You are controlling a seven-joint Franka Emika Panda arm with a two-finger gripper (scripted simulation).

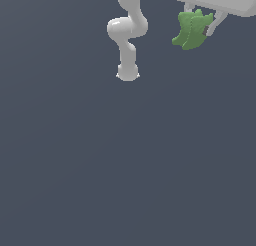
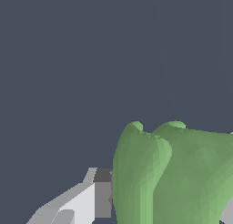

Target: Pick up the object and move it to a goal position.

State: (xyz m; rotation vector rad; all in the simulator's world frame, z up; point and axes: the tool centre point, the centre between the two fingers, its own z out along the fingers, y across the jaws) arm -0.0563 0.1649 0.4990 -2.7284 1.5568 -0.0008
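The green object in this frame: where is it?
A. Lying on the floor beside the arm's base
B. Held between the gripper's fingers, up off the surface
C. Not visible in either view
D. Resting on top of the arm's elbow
B. The green object sits between the fingers of the gripper near the exterior view's upper right, well apart from the arm's base; the wrist view shows a finger against its side.

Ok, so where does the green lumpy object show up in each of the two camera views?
Exterior view: the green object is near the top, toward the exterior view's right, hanging between the gripper fingers under the white hand.
Wrist view: the same object fills much of the picture, close up, with a finger beside it.
Shared landmark: the gripper finger with its dark pad against the object.
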